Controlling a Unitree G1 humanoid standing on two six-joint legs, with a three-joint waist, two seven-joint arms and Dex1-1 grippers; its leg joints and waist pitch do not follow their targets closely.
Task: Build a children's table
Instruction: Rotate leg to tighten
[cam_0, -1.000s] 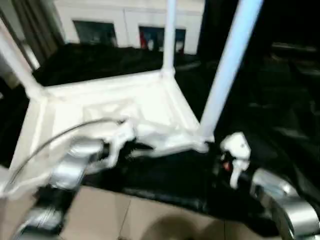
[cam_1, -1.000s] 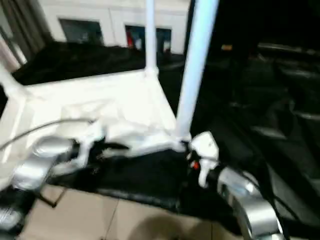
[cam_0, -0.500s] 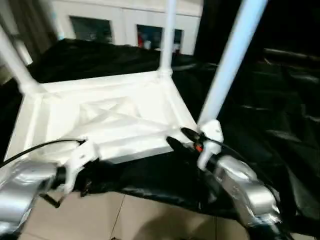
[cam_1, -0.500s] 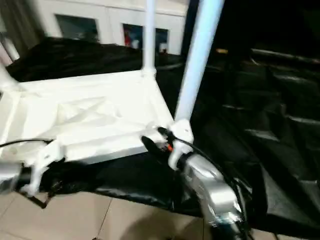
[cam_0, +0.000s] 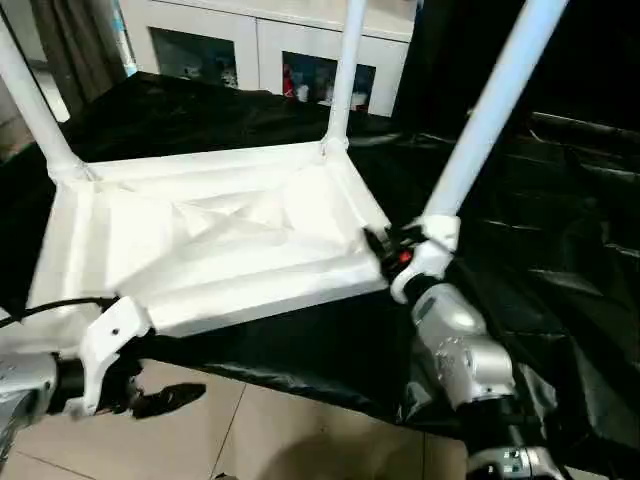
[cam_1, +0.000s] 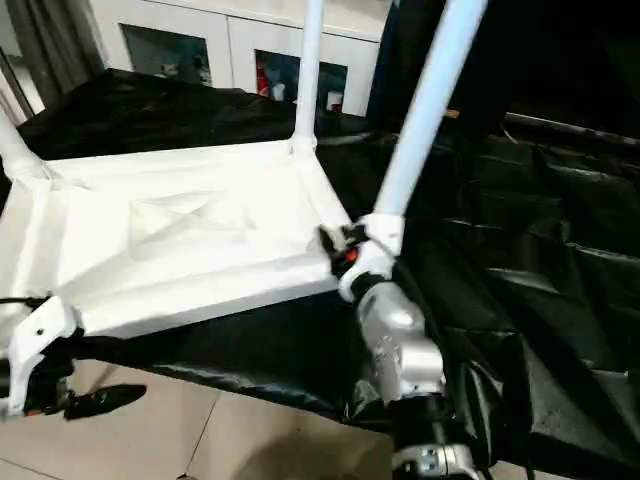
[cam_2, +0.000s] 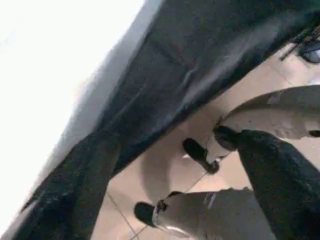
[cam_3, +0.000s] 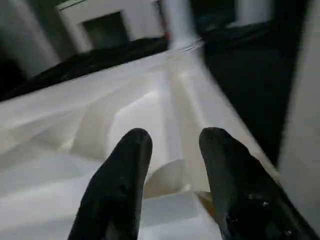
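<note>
Lying upside down on black sheeting (cam_0: 300, 350), the children's table (cam_0: 215, 250) points three legs up (ribs showing); right tool (cam_3: 172, 150) spread at its near corner, left tool (cam_0: 150, 398) spread above floor.

Black cloth (cam_0: 300, 120) draped over work surface, creased and glossy, front edge hanging toward floor. White cabinet (cam_0: 260, 40) behind cloth, glass doors showing small coloured items inside. Beige tile floor (cam_0: 250, 440) below cloth's front edge. Dark curtain (cam_0: 75, 45) left of cabinet.
</note>
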